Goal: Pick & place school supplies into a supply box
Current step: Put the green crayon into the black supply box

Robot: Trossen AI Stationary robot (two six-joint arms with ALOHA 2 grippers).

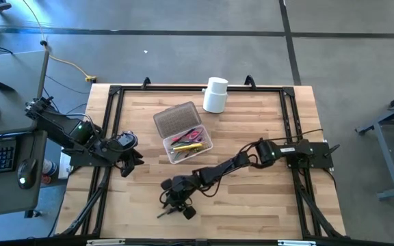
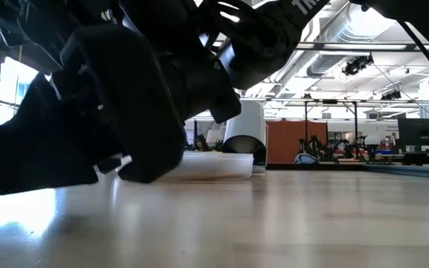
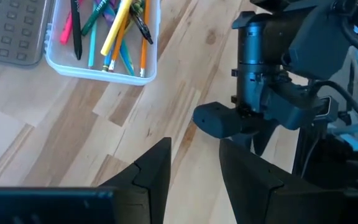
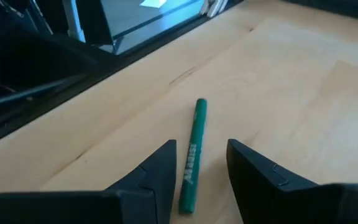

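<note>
A green pen lies flat on the wood near the table's near edge. My right gripper is low over it and open, with one finger on each side of the pen and the fingers lying along it. In the high view my right gripper is near the table's near edge. The clear supply box sits mid-table with its grey lid folded open. It holds pens and pencils in yellow, orange, pink and green. My left gripper waits, open, left of the box.
A white cylindrical container stands near the far edge, beyond the box. A black frame runs round the table top. Bare wood lies to the right of the box. In the left wrist view my right arm's wrist shows ahead.
</note>
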